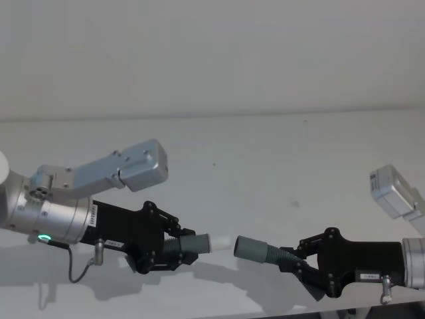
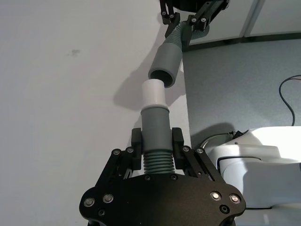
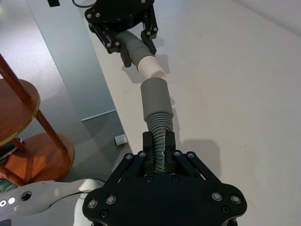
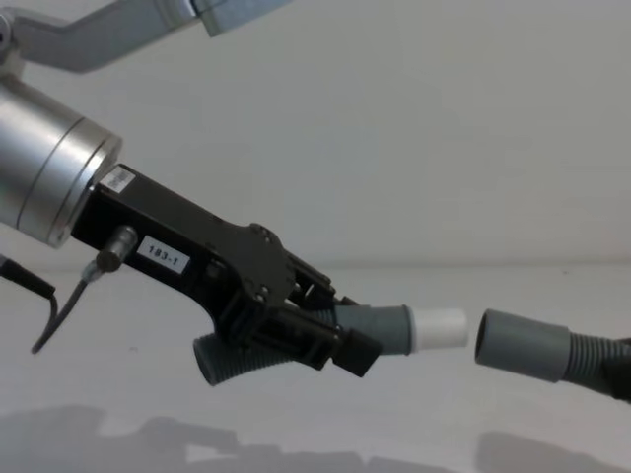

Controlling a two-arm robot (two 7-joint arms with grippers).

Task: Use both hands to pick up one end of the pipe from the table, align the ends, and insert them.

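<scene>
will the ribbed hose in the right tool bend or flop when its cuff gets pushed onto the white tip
Probably it flexes a little: the right tool grips the hose on its ribbed part, behind the smooth cuff. The cuff sticks out unsupported yet stays fairly straight, so it seems semi-stiff. Pushed off-centre against the white tip, it may buckle sideways.

Plain wall (image 1: 212, 53), grey floor (image 3: 66, 70), wooden stool (image 3: 23, 122).

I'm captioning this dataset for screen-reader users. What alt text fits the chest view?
Two hose pieces face each other end to end above a white table, a small gap between them. The left pincer, entering from the left, grips the shorter piece, whose white tip points at the longer piece's open grey cuff at the right.
</scene>
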